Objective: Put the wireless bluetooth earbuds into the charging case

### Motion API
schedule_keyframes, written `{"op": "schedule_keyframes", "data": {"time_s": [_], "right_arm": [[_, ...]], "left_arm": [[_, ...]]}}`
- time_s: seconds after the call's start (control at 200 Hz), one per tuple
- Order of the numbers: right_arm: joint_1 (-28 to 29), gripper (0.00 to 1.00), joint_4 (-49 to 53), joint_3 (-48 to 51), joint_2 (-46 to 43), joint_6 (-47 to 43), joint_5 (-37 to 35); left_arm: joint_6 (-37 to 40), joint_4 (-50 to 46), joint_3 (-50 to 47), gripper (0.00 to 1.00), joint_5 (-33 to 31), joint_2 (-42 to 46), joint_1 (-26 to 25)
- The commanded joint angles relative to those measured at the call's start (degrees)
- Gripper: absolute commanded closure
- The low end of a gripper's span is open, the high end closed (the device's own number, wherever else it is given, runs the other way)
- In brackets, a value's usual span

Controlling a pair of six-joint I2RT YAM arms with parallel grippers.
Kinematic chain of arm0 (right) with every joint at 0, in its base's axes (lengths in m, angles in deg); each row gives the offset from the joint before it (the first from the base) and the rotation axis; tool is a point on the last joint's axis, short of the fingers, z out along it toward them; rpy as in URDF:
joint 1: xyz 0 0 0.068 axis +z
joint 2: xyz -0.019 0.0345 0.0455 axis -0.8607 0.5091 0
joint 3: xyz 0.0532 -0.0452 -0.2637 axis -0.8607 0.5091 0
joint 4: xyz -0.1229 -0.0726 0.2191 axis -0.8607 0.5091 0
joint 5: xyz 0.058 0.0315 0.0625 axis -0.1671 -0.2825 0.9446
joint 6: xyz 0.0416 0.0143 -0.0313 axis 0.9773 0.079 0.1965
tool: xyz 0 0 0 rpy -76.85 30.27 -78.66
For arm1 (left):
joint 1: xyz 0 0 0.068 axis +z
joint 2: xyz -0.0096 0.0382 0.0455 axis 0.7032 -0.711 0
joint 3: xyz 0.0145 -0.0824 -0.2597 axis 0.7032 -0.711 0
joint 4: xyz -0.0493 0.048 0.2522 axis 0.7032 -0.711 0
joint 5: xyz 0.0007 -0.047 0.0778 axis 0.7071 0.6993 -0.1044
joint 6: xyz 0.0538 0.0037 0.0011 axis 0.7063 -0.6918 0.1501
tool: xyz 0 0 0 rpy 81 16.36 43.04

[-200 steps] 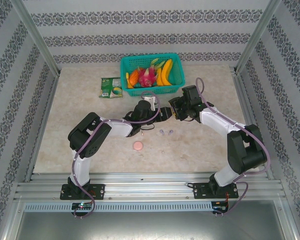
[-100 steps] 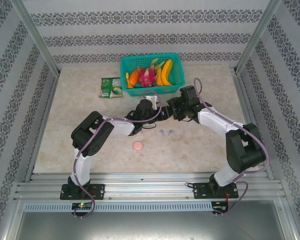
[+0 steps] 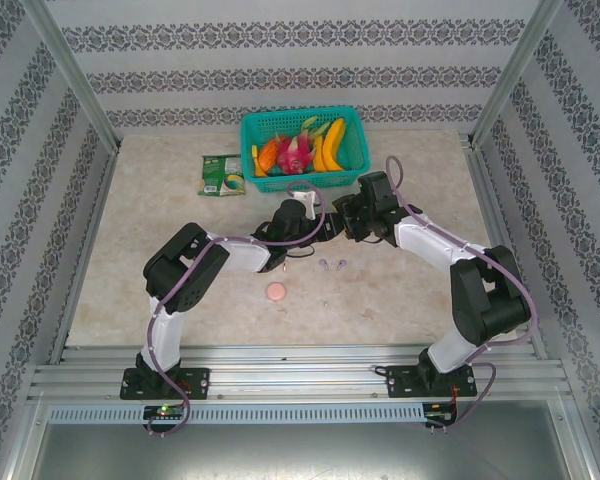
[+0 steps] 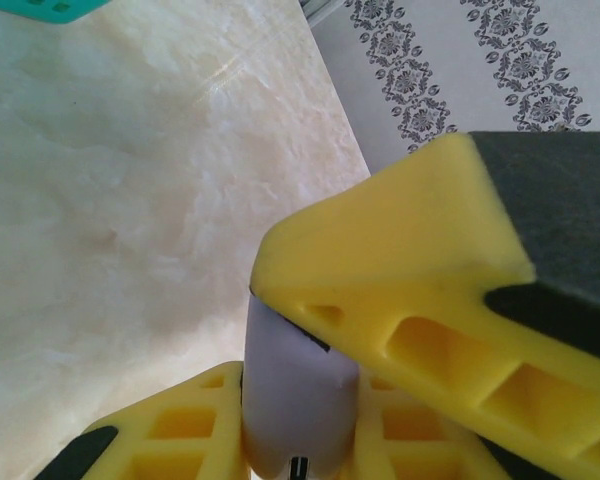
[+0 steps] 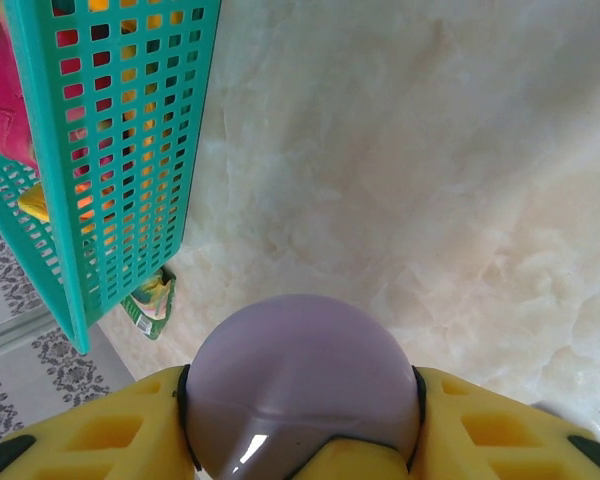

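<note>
From above, 2 lilac earbuds (image 3: pixel 323 265) lie uncased on the table (image 3: pixel 160 200). Left wrist: left fingers (image 4: pixel 380 290) pinch shut on a pale lilac piece (image 4: pixel 295 400), probably the lid. Right wrist: right fingers (image 5: pixel 90 440) clamp the round lilac case (image 5: pixel 300 380) to steady it.

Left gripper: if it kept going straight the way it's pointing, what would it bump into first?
Most likely the right gripper, holding a round lilac case: its yellow finger sits right in front of the left gripper, which pinches a pale lilac piece. How near they are is hard to judge.
</note>
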Motion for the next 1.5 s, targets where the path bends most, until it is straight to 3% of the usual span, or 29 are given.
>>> {"op": "schedule_keyframes", "data": {"time_s": [0.0,0.15,0.26,0.38,0.52,0.644,0.954,1.084,1.494], "right_arm": [[1.05,0.55,0.31,-0.67,0.0,0.61,0.96],[0.55,0.48,0.34,-1.17,-0.43,0.07,1.11],[-0.52,0.32,0.67,-1.33,-1.51,-0.7,1.52],[-2.54,0.23,1.28,-1.14,-4.27,-2.26,1.91],[-5.56,0.21,3.43,0.12,-8.82,-6.99,2.32],[-8.39,0.19,2.74,4.29,-12.99,-14.75,2.98],[-9.79,0.2,-13.02,15.53,-21.07,-37.89,11.31],[-9.5,0.21,-18.22,18.0,-22.58,-39.57,15.56],[-4.91,0.23,-23.59,18.97,-20.22,-40.09,18.94]], "left_arm": [[-0.31,2.9,0.34,0.87,-2.42,0.19,-0.24],[0.46,2.12,0.07,0.94,-2.28,0.88,-0.2],[0.86,1.49,-0.15,0.97,-1.9,1.37,0.01],[1.02,1.05,-0.7,0.98,-1.03,1.95,0.5],[1.25,0.96,-2.05,1.0,2.65,3.4,2.26],[3.25,-1.6,-2.01,1.0,11.61,5.65,5.34],[14.98,-19.34,1.16,1.0,31.53,13.45,9.7],[18.52,-25.47,2.45,1.0,34.07,15.52,9.94],[19.37,-28.22,4.15,1.0,34.97,16.64,9.95]]}}
